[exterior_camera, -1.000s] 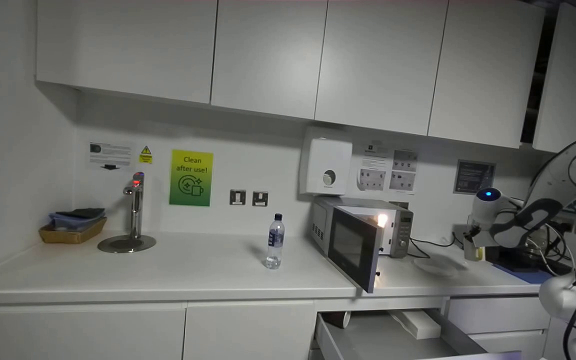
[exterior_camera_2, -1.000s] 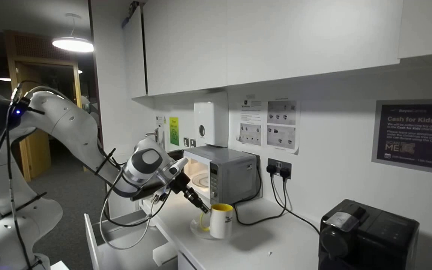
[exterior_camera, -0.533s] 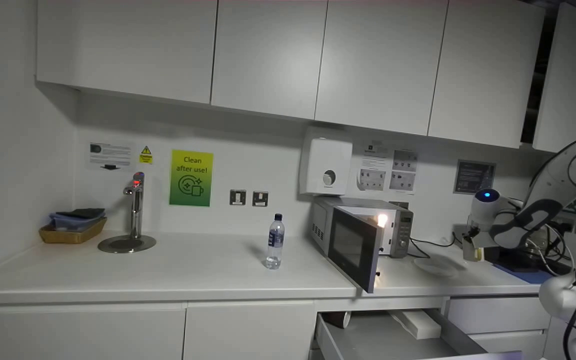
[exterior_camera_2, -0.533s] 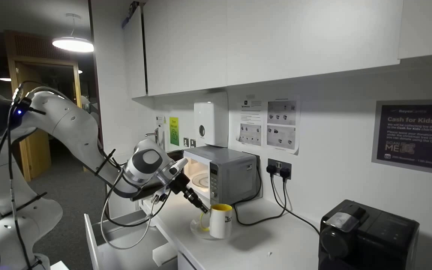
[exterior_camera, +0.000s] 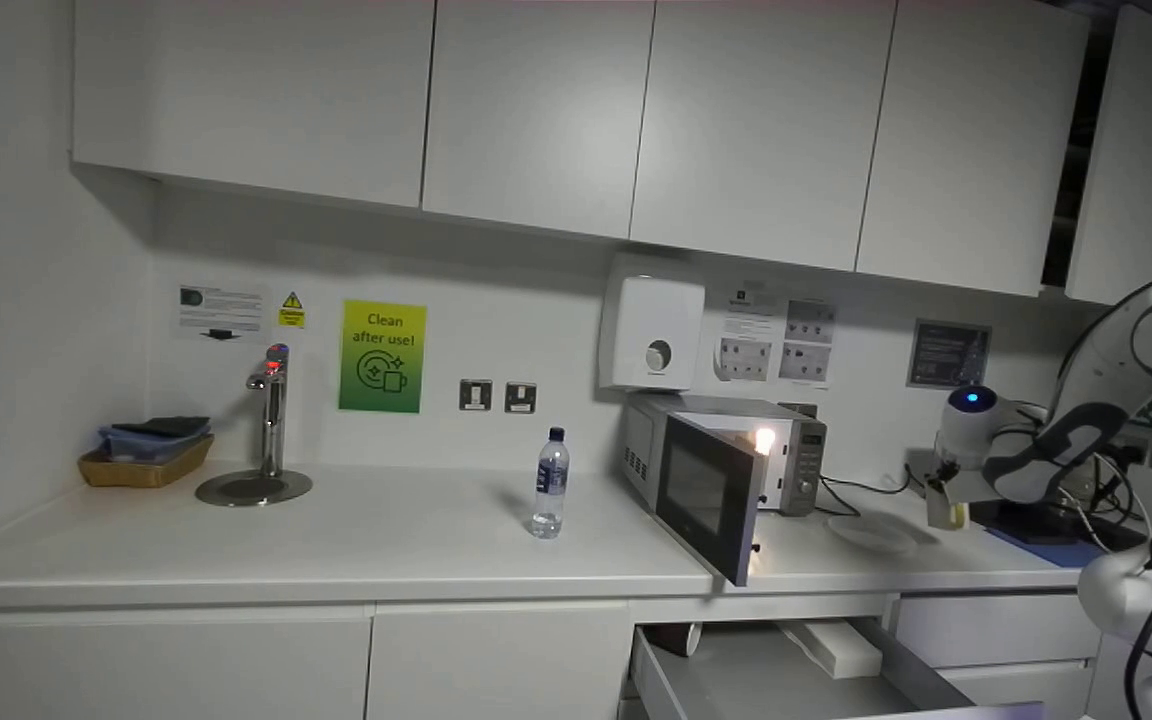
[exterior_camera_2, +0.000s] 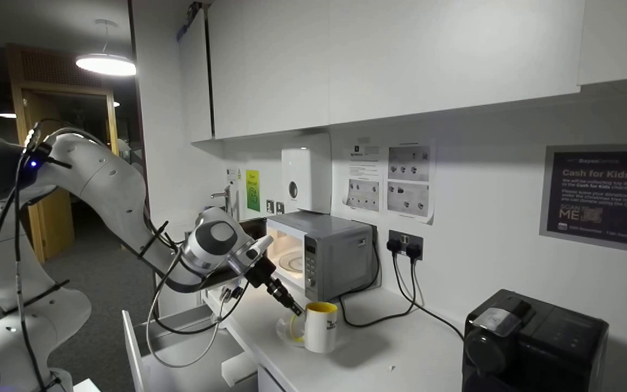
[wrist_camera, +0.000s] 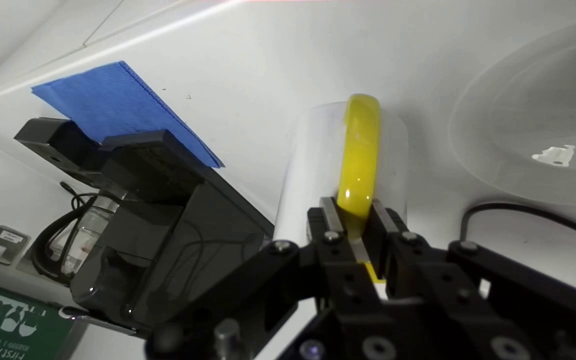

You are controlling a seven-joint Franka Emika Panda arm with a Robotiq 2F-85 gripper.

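The pincer [wrist_camera: 357,217] is nearly closed, its two black fingers [wrist_camera: 331,215] clamped on either side of the glossy yellow loop handle [wrist_camera: 360,145] of a white ceramic mug [exterior_camera_2: 321,329] with a yellow inside and small dark lettering; the grip sits on the upper part of the handle, near the rim. In an exterior view the mug hangs or stands roughly upright at the white worktop [exterior_camera_2: 368,375], near the microwave oven; whether its base touches the surface is hard to tell. Just beside the mug lies a clear, round, shallow dish [wrist_camera: 518,90], with a thin black cable [wrist_camera: 528,207] running close to it. On the mug's other side the wrist view shows a flat blue cloth [wrist_camera: 118,100], partly covered by a boxy black coffee machine [exterior_camera_2: 536,337], and a green first-aid box [wrist_camera: 13,320] beyond. The grey microwave oven [exterior_camera_2: 340,256] is lit inside, its dark-windowed door [exterior_camera: 706,490] swung open. Farther along, well apart from the mug, stand a clear plastic bottle [exterior_camera: 550,490] with a dark cap, a chrome tap [exterior_camera: 274,420] and a tan basket [exterior_camera: 131,472]. Below, a grey drawer [exterior_camera: 746,680] is pulled out, a white block-shaped item [exterior_camera: 846,650] lying in it.
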